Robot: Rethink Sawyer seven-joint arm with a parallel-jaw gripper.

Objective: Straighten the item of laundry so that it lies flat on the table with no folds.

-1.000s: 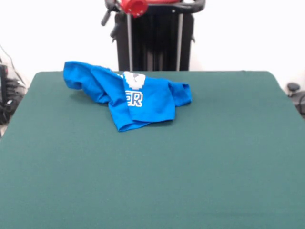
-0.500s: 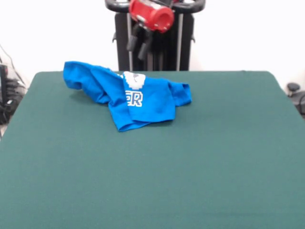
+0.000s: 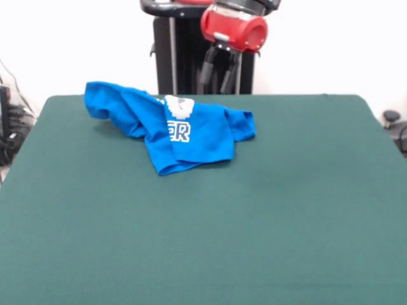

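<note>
The bright blue T-shirt (image 3: 172, 130) lies crumpled and folded over on the far left part of the dark green table (image 3: 210, 229), with white lettering and a white pixel graphic showing on top. My gripper (image 3: 216, 81) hangs from the red wrist above the table's far edge, up beyond the right part of the shirt, clear of it. Its two dark fingers (image 3: 206, 71) are spread apart and hold nothing.
The robot's black pedestal (image 3: 197, 57) stands behind the table's far edge. Cables and dark equipment (image 3: 9, 127) sit off the table's left side, and a dark object (image 3: 394, 124) off its right side.
The gripper has swung down and to the right along the far edge, from above the shirt's collar area to beyond the shirt's right part. The shirt has not moved.
</note>
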